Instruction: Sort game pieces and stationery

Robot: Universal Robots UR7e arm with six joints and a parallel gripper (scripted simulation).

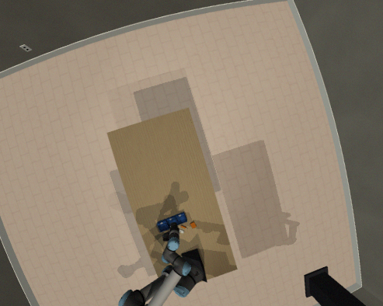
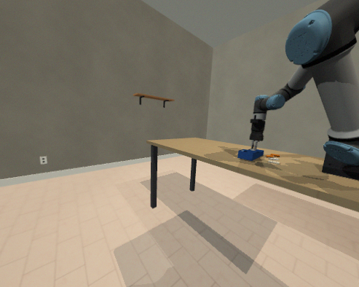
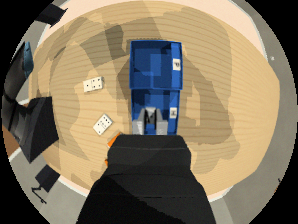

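Three blue bins stand end to end on the table, a far one, a middle one and a near one (image 3: pixel 156 106); together they show as one blue block in the overhead view (image 1: pixel 171 220) and in the side view (image 2: pixel 250 154). Each carries a small white label that I cannot read. My gripper (image 3: pixel 150 114) hangs just above the middle bin, also seen in the side view (image 2: pixel 255 146). Its fingers stand narrow on a small dark thing that I cannot make out. Two white flat pieces (image 3: pixel 92 84) (image 3: pixel 103 124) and an orange thing (image 3: pixel 115 139) lie on the table left of the bins.
An orange piece (image 1: pixel 193 224), a smaller orange thing (image 1: pixel 183 226) and a white one (image 1: pixel 180 231) lie beside the bins near the arm's base (image 1: pixel 193 264). The table's long far end stretches away behind the bins.
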